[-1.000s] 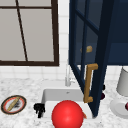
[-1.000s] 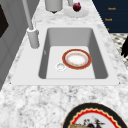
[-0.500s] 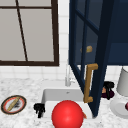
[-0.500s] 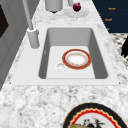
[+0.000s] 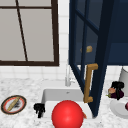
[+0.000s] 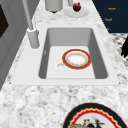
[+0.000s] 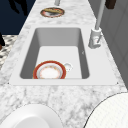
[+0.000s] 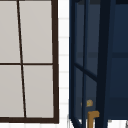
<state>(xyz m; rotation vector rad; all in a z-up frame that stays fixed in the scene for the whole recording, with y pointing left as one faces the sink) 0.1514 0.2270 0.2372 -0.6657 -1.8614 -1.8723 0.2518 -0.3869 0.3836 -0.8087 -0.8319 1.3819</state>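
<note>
My left hand point(image 5: 39, 109) hangs in front of the sink's left corner with its fingers relaxed and pointing down, holding nothing. It also shows in the right side view as the left hand point(image 7: 18, 6), off the counter's front edge near the far plate. My right hand point(image 5: 117, 88) floats right of the open navy cabinet door point(image 5: 100, 62), clear of its wooden handle point(image 5: 88, 83). It is behind and left of a dark red fruit point(image 6: 76, 6) on a white plate point(image 6: 71, 13). A red-rimmed plate point(image 6: 76, 59) lies in the sink point(image 6: 98, 50).
A patterned plate with food point(image 5: 13, 104) sits on the left counter. The faucet point(image 6: 32, 37) stands behind the basin and a grey canister point(image 6: 53, 5) by the fruit plate. A red round shape point(image 5: 67, 115) covers the sink's front. A window point(image 8: 27, 60) is at the upper left.
My right hand has drifted to the right, away from the door's handle and toward the fruit plate. The left hand and the door have stayed put.
</note>
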